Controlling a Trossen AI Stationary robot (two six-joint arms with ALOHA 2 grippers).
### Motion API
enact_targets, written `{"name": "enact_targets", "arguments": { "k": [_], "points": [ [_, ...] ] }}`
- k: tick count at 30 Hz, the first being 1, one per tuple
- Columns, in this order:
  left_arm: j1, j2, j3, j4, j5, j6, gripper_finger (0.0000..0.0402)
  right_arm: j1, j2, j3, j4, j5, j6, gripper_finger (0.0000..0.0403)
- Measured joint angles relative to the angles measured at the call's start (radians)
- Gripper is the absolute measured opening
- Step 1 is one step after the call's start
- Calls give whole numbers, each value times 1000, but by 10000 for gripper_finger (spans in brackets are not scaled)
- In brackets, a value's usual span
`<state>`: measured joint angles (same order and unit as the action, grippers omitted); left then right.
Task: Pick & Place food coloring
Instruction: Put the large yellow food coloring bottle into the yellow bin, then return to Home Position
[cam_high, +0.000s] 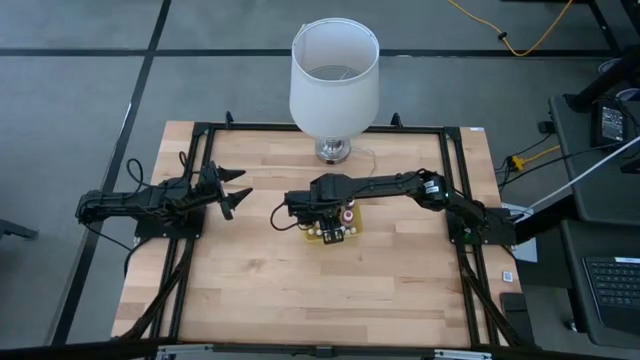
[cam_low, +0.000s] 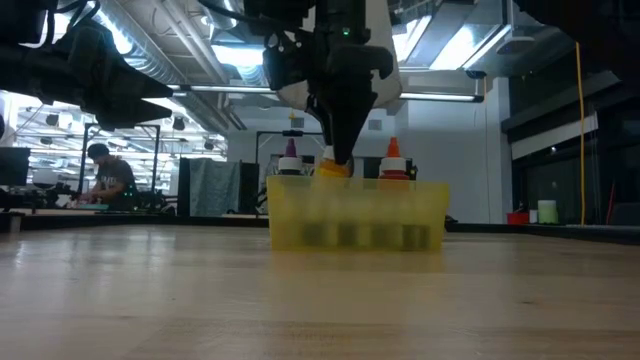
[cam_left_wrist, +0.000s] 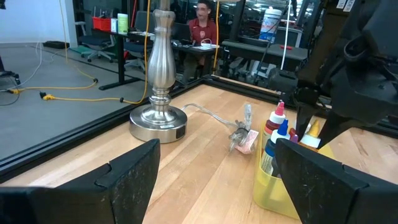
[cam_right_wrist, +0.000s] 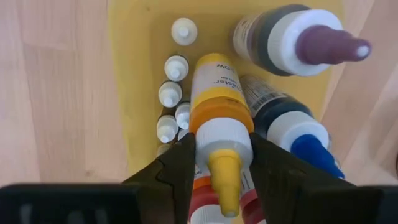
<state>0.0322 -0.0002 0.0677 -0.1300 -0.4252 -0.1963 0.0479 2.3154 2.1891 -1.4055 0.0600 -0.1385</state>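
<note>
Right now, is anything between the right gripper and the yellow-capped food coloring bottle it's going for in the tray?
Nothing visible. The right gripper has its fingers on either side of the yellow-capped bottle at the white collar, over the yellow tray. The purple-capped bottle and blue-capped bottle stand beside it, not between.

Overhead, table-level, two wrist views, all sharing the yellow tray (cam_high: 340, 236).
</note>
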Motion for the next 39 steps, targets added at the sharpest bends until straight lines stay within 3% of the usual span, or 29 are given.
{"name": "enact_targets", "arguments": {
  "k": [7,20,28,39],
  "points": [
    [0,0,0,0,0,0,311,-1,0,0,-1,0,-1,167],
    [0,0,0,0,0,0,312,-2,-8,3,-60,0,30,166],
    [0,0,0,0,0,0,313,-2,-90,-2,-60,16,61,166],
    [0,0,0,0,0,0,313,2,-211,-2,87,71,104,166]
  ]
}}
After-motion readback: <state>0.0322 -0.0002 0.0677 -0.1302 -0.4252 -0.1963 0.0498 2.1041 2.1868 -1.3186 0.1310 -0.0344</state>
